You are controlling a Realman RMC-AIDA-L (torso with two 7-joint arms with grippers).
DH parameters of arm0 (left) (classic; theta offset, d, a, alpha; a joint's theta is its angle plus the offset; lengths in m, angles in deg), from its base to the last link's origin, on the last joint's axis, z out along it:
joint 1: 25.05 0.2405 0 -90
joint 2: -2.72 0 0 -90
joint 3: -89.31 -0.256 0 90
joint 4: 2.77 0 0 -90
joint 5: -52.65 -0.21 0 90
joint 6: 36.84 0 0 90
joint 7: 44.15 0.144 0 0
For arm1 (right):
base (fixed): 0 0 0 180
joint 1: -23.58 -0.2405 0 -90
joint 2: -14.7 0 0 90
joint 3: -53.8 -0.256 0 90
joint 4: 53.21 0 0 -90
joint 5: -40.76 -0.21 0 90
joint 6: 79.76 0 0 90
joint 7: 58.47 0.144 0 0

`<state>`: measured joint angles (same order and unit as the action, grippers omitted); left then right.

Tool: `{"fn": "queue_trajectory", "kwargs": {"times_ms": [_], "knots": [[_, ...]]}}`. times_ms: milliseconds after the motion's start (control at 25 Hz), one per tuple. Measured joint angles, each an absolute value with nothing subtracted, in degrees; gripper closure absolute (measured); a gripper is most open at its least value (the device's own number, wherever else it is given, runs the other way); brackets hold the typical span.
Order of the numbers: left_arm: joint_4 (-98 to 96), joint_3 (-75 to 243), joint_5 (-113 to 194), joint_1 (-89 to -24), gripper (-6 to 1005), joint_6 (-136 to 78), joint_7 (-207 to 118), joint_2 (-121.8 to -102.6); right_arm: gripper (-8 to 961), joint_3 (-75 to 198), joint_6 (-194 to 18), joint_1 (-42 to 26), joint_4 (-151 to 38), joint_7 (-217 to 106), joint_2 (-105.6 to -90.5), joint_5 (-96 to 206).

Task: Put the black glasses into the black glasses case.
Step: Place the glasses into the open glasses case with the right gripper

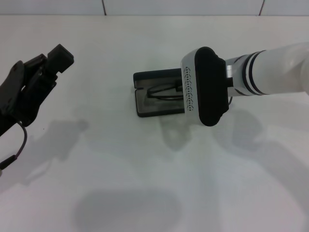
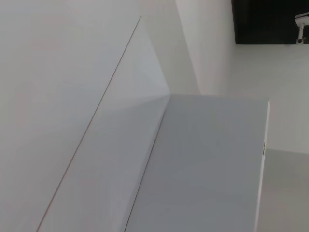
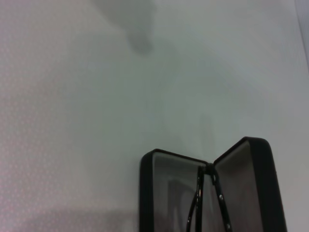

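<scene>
The right claw [image 1: 193,92] hangs over the right end of the black glasses case [image 1: 154,96], its own wrist housing hiding it so that whether it is open or closed cannot be told. The case lies open on the white counter [image 1: 145,183], lid raised behind its grey-lined tray, the black glasses [image 3: 208,203] resting inside. Well left of the case, the left claw [image 1: 46,65] is raised above the counter, nearly closed.
</scene>
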<state>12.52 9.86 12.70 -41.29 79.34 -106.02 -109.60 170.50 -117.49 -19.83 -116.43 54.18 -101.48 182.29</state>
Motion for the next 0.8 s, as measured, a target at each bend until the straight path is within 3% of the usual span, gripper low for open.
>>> {"fn": "queue_trajectory", "kwargs": {"times_ms": [520,800], "knots": [[12.52,9.86,12.65,-40.93,931,79.34,-106.02,-109.88,842,170.69,-116.15,-19.49,-116.35,54.50,-101.48,181.46],[12.52,9.86,12.56,-40.85,930,79.34,-106.02,-109.97,796,171.05,-116.70,-19.34,-116.74,54.85,-101.48,181.47]]}}
